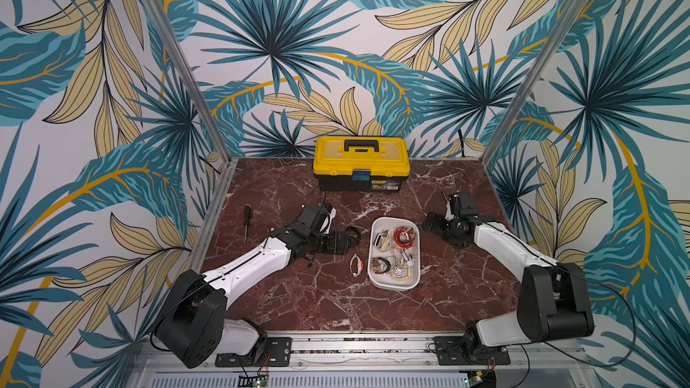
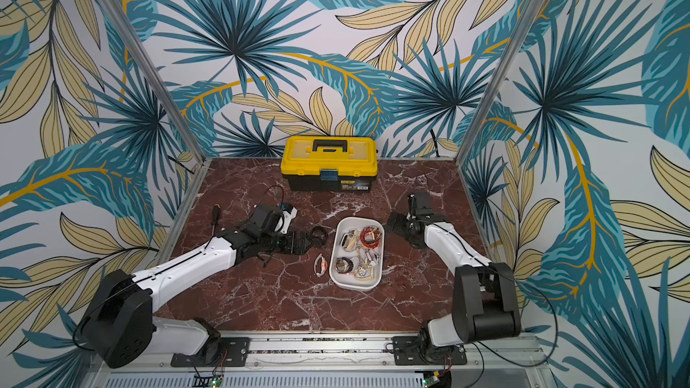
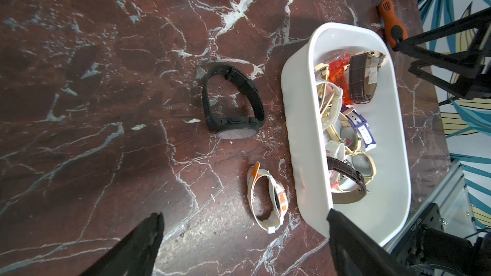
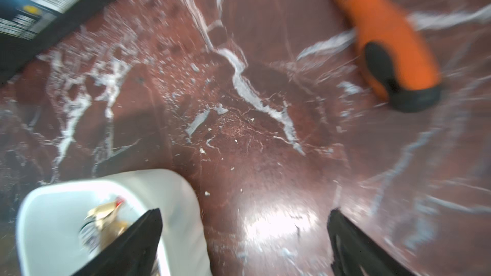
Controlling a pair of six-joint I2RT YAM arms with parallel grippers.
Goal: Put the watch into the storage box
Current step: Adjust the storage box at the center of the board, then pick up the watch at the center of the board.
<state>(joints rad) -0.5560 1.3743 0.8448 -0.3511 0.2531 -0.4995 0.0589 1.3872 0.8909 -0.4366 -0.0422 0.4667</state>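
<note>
Left tool hides storage box corner.

Two loose watches, one storage box, one toolbox, two screwdrivers.

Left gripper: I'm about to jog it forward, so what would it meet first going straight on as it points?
Probably the white-and-orange watch, lying on the table just ahead of the open left gripper; the black watch lies farther on. Depth is unclear: bare table might come first.
</note>
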